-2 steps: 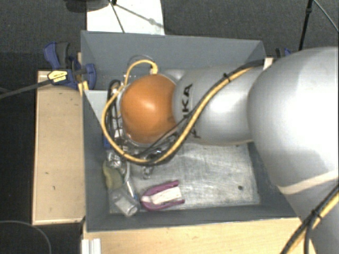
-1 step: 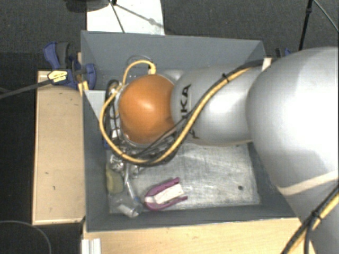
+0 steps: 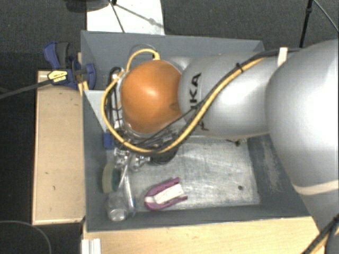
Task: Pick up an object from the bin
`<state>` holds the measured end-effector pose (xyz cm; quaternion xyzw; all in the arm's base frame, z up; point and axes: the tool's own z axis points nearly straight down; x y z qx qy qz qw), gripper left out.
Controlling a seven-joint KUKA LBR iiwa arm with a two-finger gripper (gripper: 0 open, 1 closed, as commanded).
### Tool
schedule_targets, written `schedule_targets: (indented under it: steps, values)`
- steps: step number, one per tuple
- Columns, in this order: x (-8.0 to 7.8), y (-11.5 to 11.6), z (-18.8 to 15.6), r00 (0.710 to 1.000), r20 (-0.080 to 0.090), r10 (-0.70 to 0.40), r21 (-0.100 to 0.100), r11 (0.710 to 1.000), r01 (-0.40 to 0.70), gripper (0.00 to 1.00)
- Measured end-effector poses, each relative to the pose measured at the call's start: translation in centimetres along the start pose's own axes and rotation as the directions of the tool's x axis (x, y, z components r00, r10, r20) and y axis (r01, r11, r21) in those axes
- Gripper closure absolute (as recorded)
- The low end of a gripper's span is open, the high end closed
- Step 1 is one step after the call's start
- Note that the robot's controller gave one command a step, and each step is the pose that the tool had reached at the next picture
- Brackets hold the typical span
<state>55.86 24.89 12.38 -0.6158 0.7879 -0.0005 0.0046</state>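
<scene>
My arm (image 3: 238,97) comes into the grey bin (image 3: 222,165) from the right and lies across its upper half, with the orange cover (image 3: 151,97) on my wrist sitting over the bin's left part and a yellow cable (image 3: 212,97) looped round it. My tool (image 3: 125,165) hangs below that cover, down in the left end of the bin and close to the left wall; most of it is hidden under the wrist (I cannot tell whether it is wide or narrow, and I see nothing held in it). The things nearest it lie in a small cluster along that wall: a dull green rounded object (image 3: 111,178) just beside the tool on its left, a clear rounded object (image 3: 117,214) lower down in the near left corner, and a slender clear piece (image 3: 127,193) running between the tool and that corner. A purple and white object (image 3: 165,194) lies flat on the bin floor to the right of the cluster, near the front wall and apart from my tool. A small blue object (image 3: 107,140) shows at the left wall, higher up beside my wrist.
</scene>
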Motion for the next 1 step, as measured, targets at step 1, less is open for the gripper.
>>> schedule_targets:
  steps: [1]
  values:
    - [-0.21, -0.24, -7.0, 1.0, 0.001, 0.013, 0.002, 1.0, -0.013, 1.0]
